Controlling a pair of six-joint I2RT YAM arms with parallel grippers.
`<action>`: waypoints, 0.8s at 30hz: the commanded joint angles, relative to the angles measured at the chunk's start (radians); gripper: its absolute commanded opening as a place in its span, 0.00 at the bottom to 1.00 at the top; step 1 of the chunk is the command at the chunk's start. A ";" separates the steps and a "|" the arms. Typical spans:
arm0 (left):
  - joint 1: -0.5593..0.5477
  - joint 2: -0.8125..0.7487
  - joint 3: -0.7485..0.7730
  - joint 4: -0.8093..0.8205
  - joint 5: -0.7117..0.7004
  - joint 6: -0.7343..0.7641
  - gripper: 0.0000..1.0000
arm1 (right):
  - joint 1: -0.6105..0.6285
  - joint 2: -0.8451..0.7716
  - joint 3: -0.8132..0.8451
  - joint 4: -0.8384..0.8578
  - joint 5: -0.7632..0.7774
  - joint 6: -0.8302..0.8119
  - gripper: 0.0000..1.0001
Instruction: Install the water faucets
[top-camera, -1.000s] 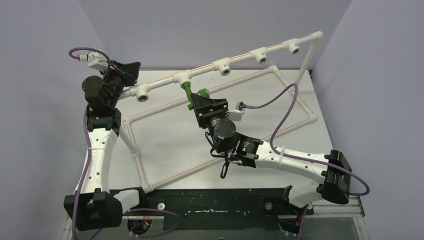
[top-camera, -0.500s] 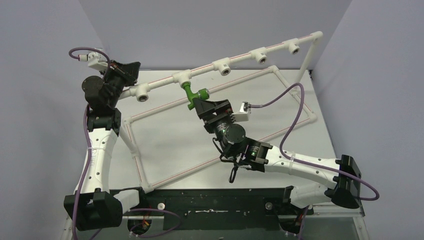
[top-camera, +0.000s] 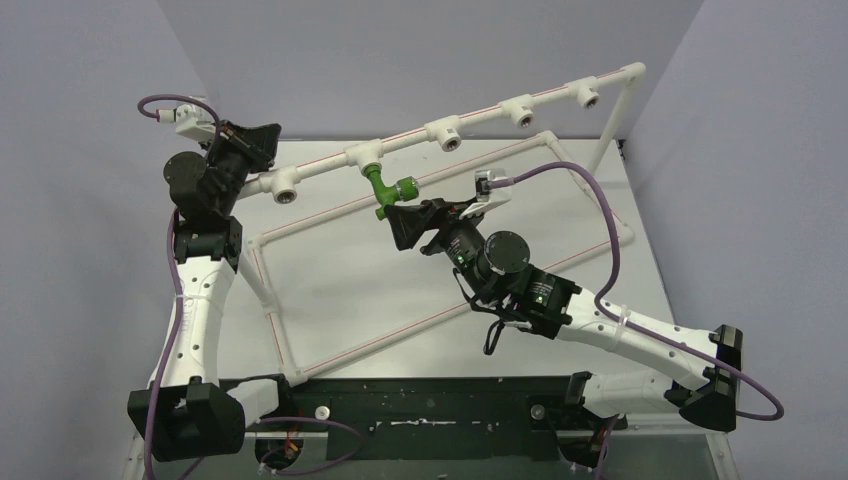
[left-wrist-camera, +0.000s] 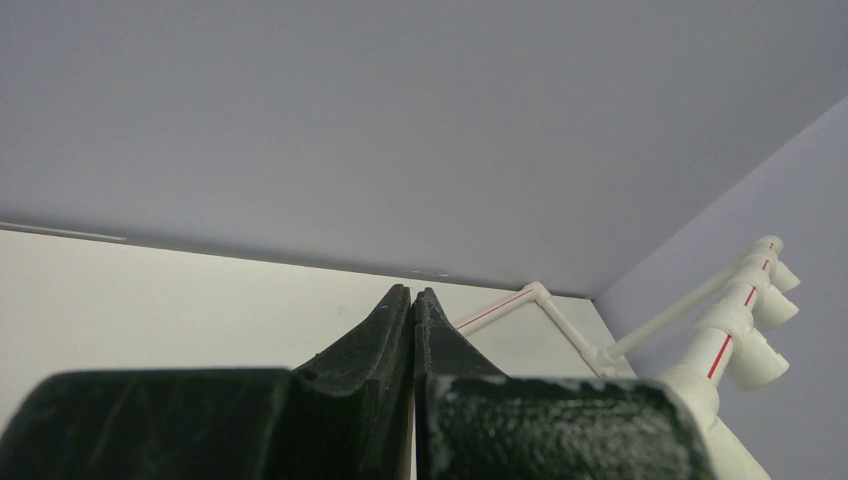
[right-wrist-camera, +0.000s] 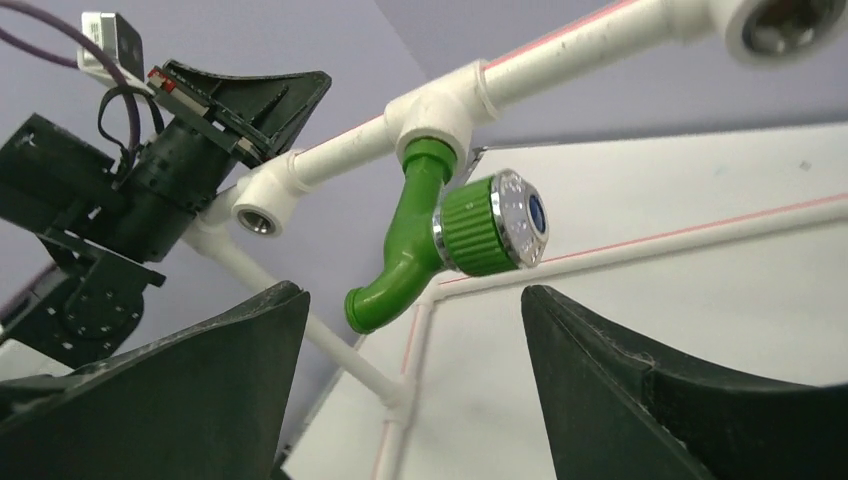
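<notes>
R pincer (right-wrist-camera: 410, 300) spread wide, tap (right-wrist-camera: 415, 240) at its 12; grip body squarely, turn abt thread axis. L pincer (left-wrist-camera: 413, 295) pressed together, empty.

— What colour is the tap (right-wrist-camera: 410, 240)?
— Bright green, with a silver cap (right-wrist-camera: 515, 215) on its handle and a blue dot in the middle of it.
— And the pipes (top-camera: 485, 119)?
— White, each with a thin red line along it. The table (top-camera: 340, 290) is off-white, the walls (top-camera: 400, 60) pale lilac-grey.
— The robot?
— The left arm (top-camera: 195, 320) and right arm (top-camera: 640, 335) are white with black joints, and purple cables (top-camera: 614, 245) loop off them.
</notes>
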 joint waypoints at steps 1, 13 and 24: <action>0.022 0.123 -0.145 -0.330 0.000 0.007 0.00 | -0.017 -0.053 0.096 -0.010 -0.162 -0.438 0.80; 0.023 0.125 -0.147 -0.327 0.007 0.003 0.00 | -0.013 -0.035 0.223 -0.228 -0.440 -1.318 0.80; 0.028 0.128 -0.146 -0.325 0.012 0.001 0.00 | 0.051 0.013 0.174 -0.306 -0.347 -1.987 0.83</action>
